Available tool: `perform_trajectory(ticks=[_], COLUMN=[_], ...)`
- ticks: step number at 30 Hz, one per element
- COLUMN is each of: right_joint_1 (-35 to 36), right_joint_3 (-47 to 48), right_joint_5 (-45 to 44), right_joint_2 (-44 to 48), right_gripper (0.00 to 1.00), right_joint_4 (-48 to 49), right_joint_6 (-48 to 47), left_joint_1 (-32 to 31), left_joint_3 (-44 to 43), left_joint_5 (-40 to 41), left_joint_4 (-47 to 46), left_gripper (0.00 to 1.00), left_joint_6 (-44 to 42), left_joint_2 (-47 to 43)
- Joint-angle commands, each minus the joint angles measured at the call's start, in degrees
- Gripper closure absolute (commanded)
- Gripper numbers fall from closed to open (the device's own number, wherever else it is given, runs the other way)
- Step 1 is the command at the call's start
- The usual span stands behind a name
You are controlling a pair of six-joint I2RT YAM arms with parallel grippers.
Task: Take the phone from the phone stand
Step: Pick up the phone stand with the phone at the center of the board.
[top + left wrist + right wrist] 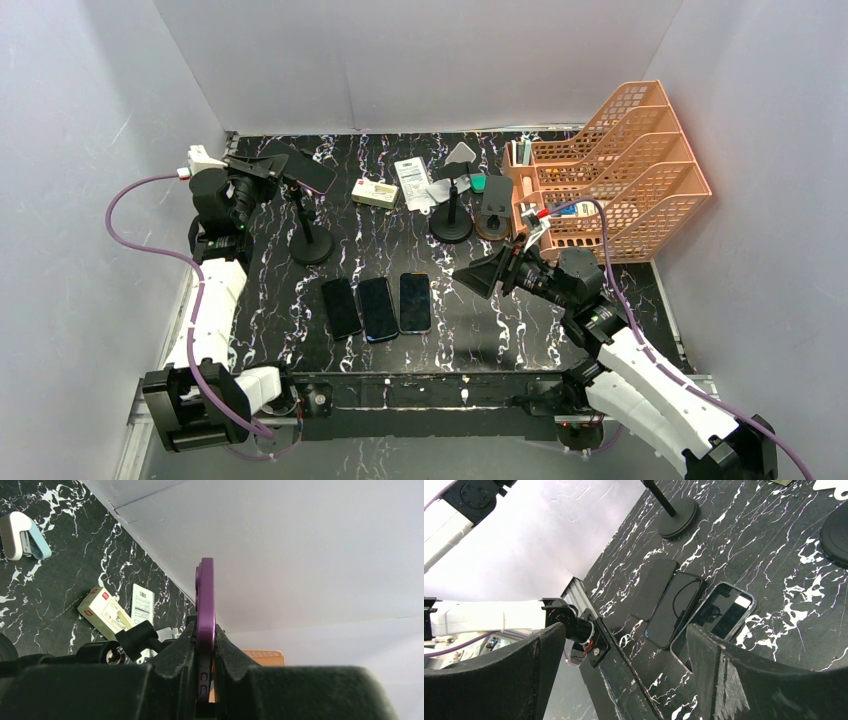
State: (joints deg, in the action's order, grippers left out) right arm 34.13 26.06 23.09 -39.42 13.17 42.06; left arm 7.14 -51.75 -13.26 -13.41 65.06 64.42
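A phone in a purple case sits at the top of a black phone stand at the back left. My left gripper is shut on the phone's left end. In the left wrist view the phone stands edge-on, pinched between the two pads, with the stand's black clamp head just to its left. I cannot tell whether the phone still rests in the clamp. My right gripper is open and empty, above the table right of centre.
Three phones lie side by side at the front centre, also in the right wrist view. A second stand, a white box, a packet and an orange file rack stand at the back.
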Motion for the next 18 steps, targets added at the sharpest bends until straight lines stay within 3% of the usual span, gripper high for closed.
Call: perform_trajectory(ticks=[1,18], right_joint_1=[-0.04,-0.06], right_joint_3=[2.84,4.84], right_joint_5=[0.23,-0.61], right_joint_2=[0.65,1.18], right_gripper=[0.03,0.04], right_joint_4=[0.34,-2.43], right_joint_6=[-0.13,-1.81], left_joint_1=[0.33,-0.52], left_joint_3=[-0.40,-6.35], left_joint_5=[-2.51,-6.82], left_joint_4=[-6.01,-7.85], left_gripper=[1.00,1.00], left_joint_6=[3.28,6.55], left_joint_2=[-1.65,-2.58])
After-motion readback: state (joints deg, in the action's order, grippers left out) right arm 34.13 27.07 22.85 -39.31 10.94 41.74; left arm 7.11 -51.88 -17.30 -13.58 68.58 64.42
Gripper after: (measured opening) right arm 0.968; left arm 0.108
